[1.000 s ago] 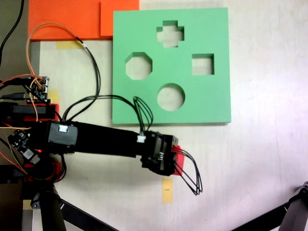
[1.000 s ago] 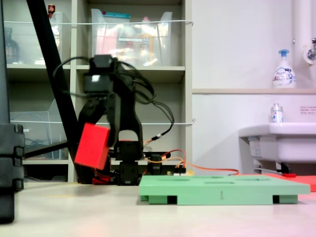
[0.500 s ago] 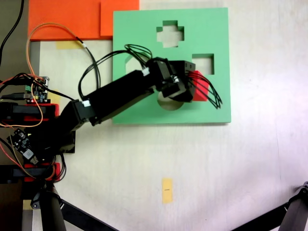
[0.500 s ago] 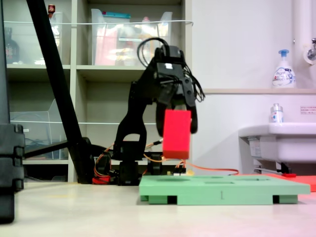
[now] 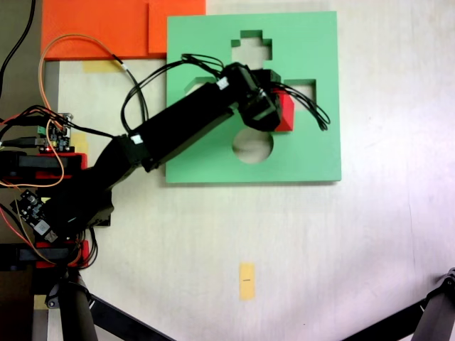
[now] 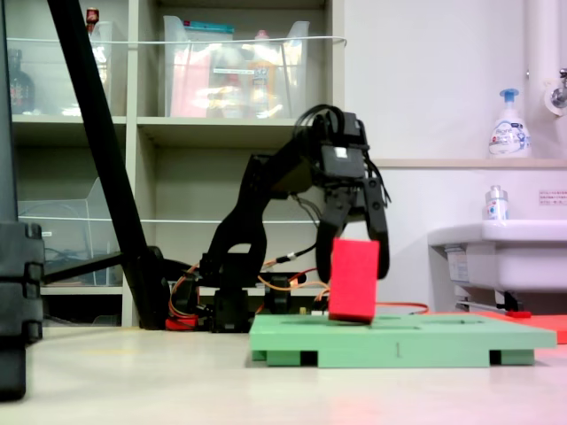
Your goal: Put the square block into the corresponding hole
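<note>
My gripper [image 5: 279, 110] is shut on the square block [image 5: 286, 112], a bright red foam cube. It holds the block over the green foam board [image 5: 313, 149], at the left edge of the square hole [image 5: 304, 94], and the block and cables cover part of that hole. In the second exterior view the block [image 6: 354, 280] hangs between the black fingers [image 6: 381, 232], tilted slightly, with its lower edge right at the board's [image 6: 443, 341] top surface. I cannot tell whether it touches. The arm hides the octagonal cutout.
A round cutout [image 5: 252, 145] and a cross cutout [image 5: 250, 41] lie near the gripper. Orange foam sheets [image 5: 106, 28] sit at the back left, electronics and wires [image 5: 43, 135] at the left, and a yellow tape mark [image 5: 246, 280] in front. A sink [image 6: 496, 248] stands at the second exterior view's right.
The arm swung with the red block from in front of the board to above it, then lowered it beside the square hole. The gripper stayed shut on the block.
</note>
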